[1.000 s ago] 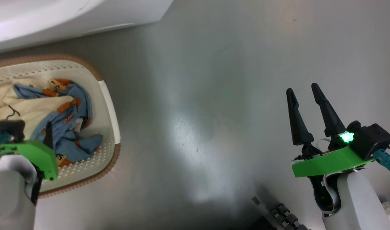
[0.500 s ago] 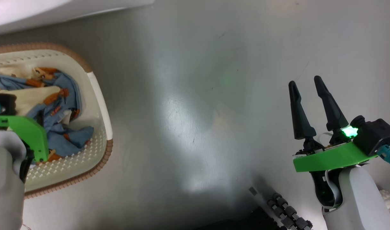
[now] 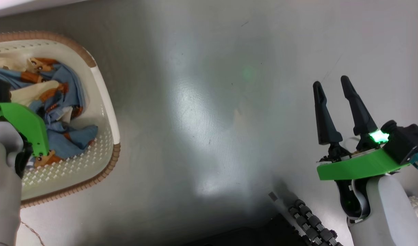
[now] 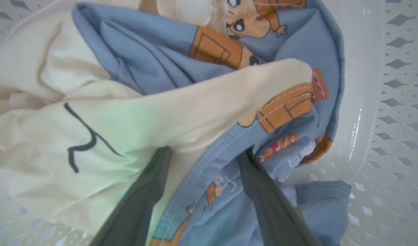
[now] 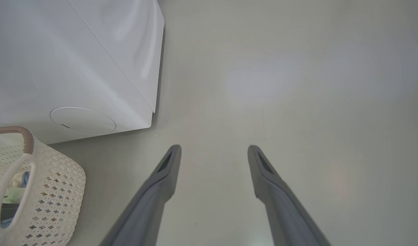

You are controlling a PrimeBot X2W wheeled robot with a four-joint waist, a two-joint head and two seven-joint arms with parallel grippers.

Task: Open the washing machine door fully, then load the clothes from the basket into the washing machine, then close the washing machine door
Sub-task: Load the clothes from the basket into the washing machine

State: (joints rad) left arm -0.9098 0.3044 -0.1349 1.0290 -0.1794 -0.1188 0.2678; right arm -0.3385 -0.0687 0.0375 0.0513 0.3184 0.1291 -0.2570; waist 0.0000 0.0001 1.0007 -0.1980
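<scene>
Deeper now, left hand in the clothes, fingers apart; right hand, 3 o'clock, apart; we count one basket.

Grey floor: smooth and glossy, with a broad pale glare patch at centre and a few small dark specks. Thin brown strand lies on it, near left.
</scene>
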